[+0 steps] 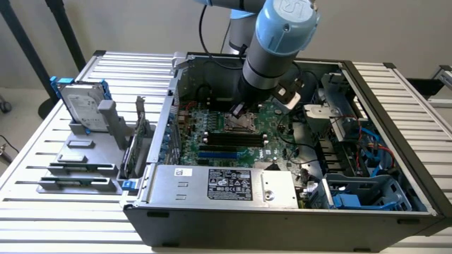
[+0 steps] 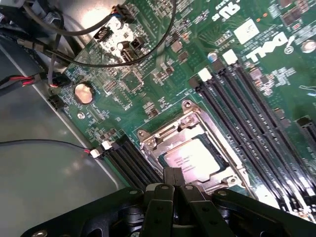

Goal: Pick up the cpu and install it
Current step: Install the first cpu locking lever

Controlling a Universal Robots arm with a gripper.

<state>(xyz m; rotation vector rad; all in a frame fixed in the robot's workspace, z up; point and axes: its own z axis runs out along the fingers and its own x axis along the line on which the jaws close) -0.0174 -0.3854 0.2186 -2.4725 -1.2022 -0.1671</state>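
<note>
The cpu (image 2: 195,157), a small square chip with a silver top, lies flat inside the metal socket frame (image 2: 148,140) on the green motherboard (image 2: 163,74). My gripper (image 2: 173,174) is shut, its black fingertips pressed together over the chip's near edge. They do not pinch the chip. In the exterior view the arm reaches down into the open computer case (image 1: 395,106), and the gripper (image 1: 236,112) hangs just above the socket (image 1: 245,125).
Black memory slots (image 2: 247,113) run beside the socket. Loose cables (image 2: 74,64) and a coin battery (image 2: 84,92) lie on the board. A hard drive with blue rails (image 1: 83,106) stands in a grey holder (image 1: 81,169) outside the case. A power supply (image 1: 219,185) fills the case's front.
</note>
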